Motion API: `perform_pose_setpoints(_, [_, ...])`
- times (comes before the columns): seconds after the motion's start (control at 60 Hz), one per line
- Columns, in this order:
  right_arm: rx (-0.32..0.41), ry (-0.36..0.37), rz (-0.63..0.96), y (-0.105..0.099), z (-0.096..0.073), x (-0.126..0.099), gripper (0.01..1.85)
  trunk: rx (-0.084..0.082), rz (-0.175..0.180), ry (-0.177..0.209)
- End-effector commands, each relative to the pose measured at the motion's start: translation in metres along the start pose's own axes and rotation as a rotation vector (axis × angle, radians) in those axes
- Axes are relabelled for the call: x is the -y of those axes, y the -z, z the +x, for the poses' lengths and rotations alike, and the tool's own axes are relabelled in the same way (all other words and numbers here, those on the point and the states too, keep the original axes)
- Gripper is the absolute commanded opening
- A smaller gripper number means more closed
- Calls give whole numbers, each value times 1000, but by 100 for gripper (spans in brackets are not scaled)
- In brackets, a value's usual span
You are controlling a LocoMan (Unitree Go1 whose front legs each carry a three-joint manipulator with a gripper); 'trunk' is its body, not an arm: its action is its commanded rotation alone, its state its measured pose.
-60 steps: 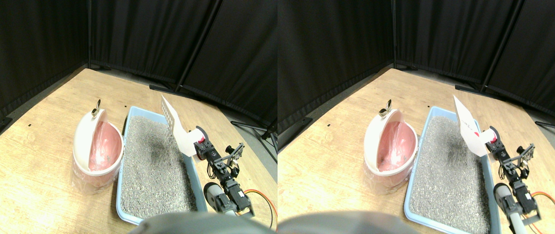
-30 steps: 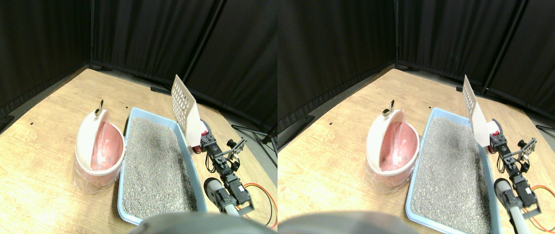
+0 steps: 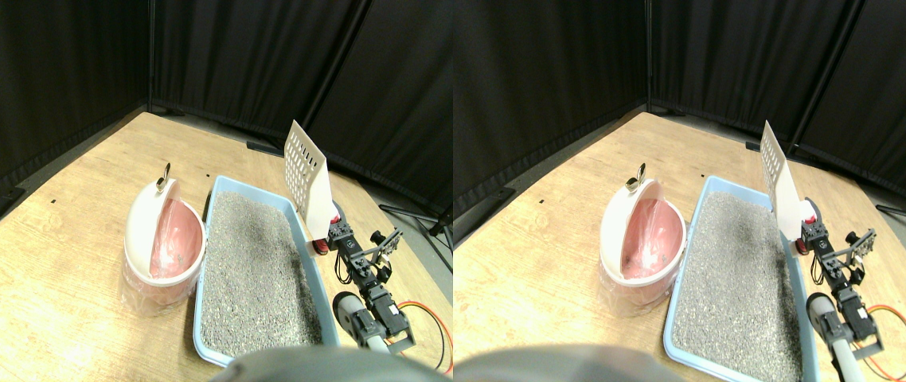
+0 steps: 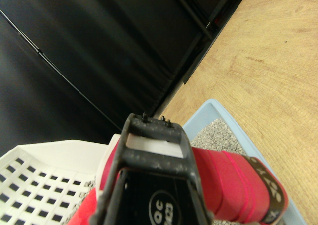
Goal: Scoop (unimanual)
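A white slotted scoop (image 3: pixel 306 171) stands nearly upright, blade up, over the right rim of the blue litter tray (image 3: pixel 200 306). My right gripper (image 3: pixel 331 232) is shut on its red-wrapped handle (image 4: pixel 228 183), just outside that rim. The tray is filled with grey litter (image 3: pixel 254 263). In the wrist view the scoop's slotted blade (image 4: pixel 44 185) shows beside the dark jaw frame, with a corner of the tray (image 4: pixel 221 113) beyond it. I cannot see whether anything lies in the scoop.
A white and pink bin (image 3: pixel 162 247) with a tilted swing lid stands against the tray's left side, a metal clip (image 3: pixel 160 179) on its top. An orange cable (image 3: pixel 431 318) loops on the wooden floor at the right. Black curtains close off the back.
The scoop has swung from a tilt over the litter to nearly upright at the tray's right rim, and the gripper has drawn back to the right. Little has moved in the last half second.
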Motion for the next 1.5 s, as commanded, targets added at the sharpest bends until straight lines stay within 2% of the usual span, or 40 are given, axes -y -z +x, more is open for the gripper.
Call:
perform_pose_setpoints(0.017, [17,-75,-10,-2,0,-12,5,2,-5,-18])
perform_pose_setpoints(0.083, [56,-107,-181,-3,-1,-14,5,1,-6,-21])
perform_pose_setpoints(0.217, [58,-115,-320,-5,-5,-20,5,1,-7,-26])
perform_pose_setpoints(0.267, [55,-127,-434,-6,-5,-22,5,1,-7,-26])
perform_pose_setpoints(0.417, [41,-137,-541,-6,-3,-26,5,1,-7,-26])
perform_pose_setpoints(0.45, [41,-136,-549,-6,-2,-27,5,0,-9,-37])
perform_pose_setpoints(0.583, [-1,-151,-662,-5,1,-28,5,0,-9,-37])
perform_pose_setpoints(0.6, [-6,-153,-691,-5,1,-29,5,1,-12,-49])
perform_pose_setpoints(0.667, [-13,-154,-740,-5,3,-30,5,1,-13,-53])
perform_pose_setpoints(0.75, [-4,-120,-800,-5,3,-32,5,1,-15,-57])
perform_pose_setpoints(0.783, [-14,-139,-804,-5,5,-32,5,1,-15,-57])
perform_pose_setpoints(0.95, [-29,-119,-813,-3,9,-34,5,1,-15,-57])
perform_pose_setpoints(0.967, [-31,-124,-811,-3,9,-34,5,7,-19,-74])
perform_pose_setpoints(1.067, [-34,-129,-814,-2,12,-35,5,7,-19,-74])
perform_pose_setpoints(1.083, [-36,-130,-815,-1,12,-35,5,11,-23,-88])
perform_pose_setpoints(1.2, [-49,-135,-802,2,16,-36,5,13,-27,-98])
perform_pose_setpoints(1.333, [-50,-168,-842,7,18,-38,5,15,-31,-110])
perform_pose_setpoints(1.35, [-55,-203,-865,8,19,-38,5,15,-31,-110])
perform_pose_setpoints(1.383, [-55,-202,-906,10,19,-39,5,15,-31,-110])
perform_pose_setpoints(1.4, [-61,-215,-910,10,20,-40,5,18,-34,-120])
perform_pose_setpoints(1.5, [-64,-211,-903,13,20,-42,5,18,-34,-120])
